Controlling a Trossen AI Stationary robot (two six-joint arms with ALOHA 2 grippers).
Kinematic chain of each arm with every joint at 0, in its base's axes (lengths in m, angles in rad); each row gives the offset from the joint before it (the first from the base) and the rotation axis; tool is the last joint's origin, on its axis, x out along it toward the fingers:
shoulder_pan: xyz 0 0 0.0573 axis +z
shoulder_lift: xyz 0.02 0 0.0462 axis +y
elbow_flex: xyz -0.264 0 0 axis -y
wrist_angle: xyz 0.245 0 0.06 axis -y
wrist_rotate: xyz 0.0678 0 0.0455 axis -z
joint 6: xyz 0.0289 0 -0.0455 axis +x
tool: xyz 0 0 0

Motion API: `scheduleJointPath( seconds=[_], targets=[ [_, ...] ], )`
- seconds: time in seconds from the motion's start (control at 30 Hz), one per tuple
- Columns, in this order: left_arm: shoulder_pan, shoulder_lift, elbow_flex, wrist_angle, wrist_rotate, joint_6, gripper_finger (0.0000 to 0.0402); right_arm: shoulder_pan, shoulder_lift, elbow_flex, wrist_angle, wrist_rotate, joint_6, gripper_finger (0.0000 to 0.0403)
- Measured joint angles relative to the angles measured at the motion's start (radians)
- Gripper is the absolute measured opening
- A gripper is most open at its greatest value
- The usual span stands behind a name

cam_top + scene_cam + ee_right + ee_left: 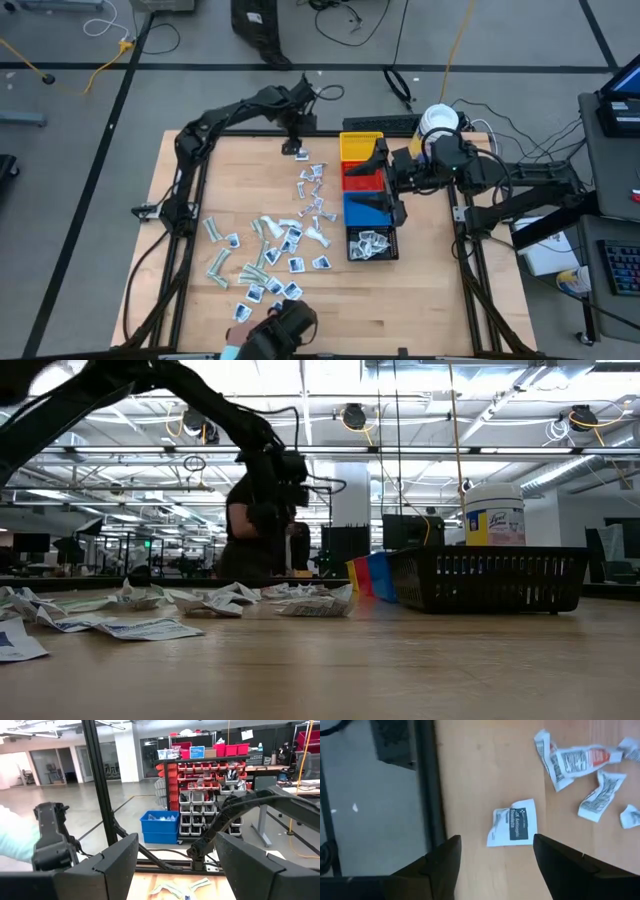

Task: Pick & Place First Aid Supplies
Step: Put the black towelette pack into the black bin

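Packets (265,258) are scattered over the table (430,290); some are seen in the black bin (371,243). One white packet (512,822) lies under the left gripper (495,857), jaws apart. Right gripper (175,862), also spread, is held above the bins.

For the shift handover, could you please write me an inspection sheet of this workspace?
Surface: wooden table, bare toward its edges.
Job's things: packets scattered over the table's left half; one white packet lies flat near the edge below the left gripper; more fill the black bin.
Clutter: white jar to the right of the yellow bin, red bin and blue bin.
Grippers: left gripper open over the packet, holding nothing; right gripper open above the bins.
Cables: loose on the floor.
Surroundings: shelving beyond.
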Motion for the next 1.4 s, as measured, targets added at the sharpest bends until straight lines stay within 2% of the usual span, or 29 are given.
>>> scheduleJointPath(
  seconds=[0.37, 0.53, 0.63, 0.73, 0.87, 1.13, 1.4],
  targets=[
    [-0.025, 0.118, 0.000, 0.020, -0.012, 0.013, 0.0255, 0.000, 0.017, 0.001, 0.002, 0.053, 0.000, 0.0258],
    [-0.025, 0.153, 0.001, 0.049, -0.076, 0.007, 0.0255, 0.000, 0.020, 0.001, -0.001, 0.052, 0.000, 0.0258],
    [-0.023, 0.156, 0.002, 0.028, -0.007, 0.027, 0.0255, 0.000, 0.020, 0.001, 0.002, 0.052, 0.000, 0.0258],
    [-0.027, 0.162, 0.003, 0.017, 0.016, 0.057, 0.0247, 0.000, 0.020, 0.001, 0.006, 0.052, -0.004, 0.0258],
    [-0.028, 0.169, 0.005, -0.015, 0.028, 0.080, 0.0196, 0.000, 0.019, 0.001, 0.019, 0.052, -0.024, 0.0258],
    [-0.029, 0.171, 0.004, -0.028, 0.026, 0.094, 0.0021, 0.000, 0.019, 0.001, 0.016, 0.052, -0.026, 0.0258],
    [-0.037, 0.122, 0.001, -0.050, -0.007, -0.032, 0.0008, 0.000, 0.019, 0.000, 0.016, 0.052, -0.045, 0.0258]
  ],
)
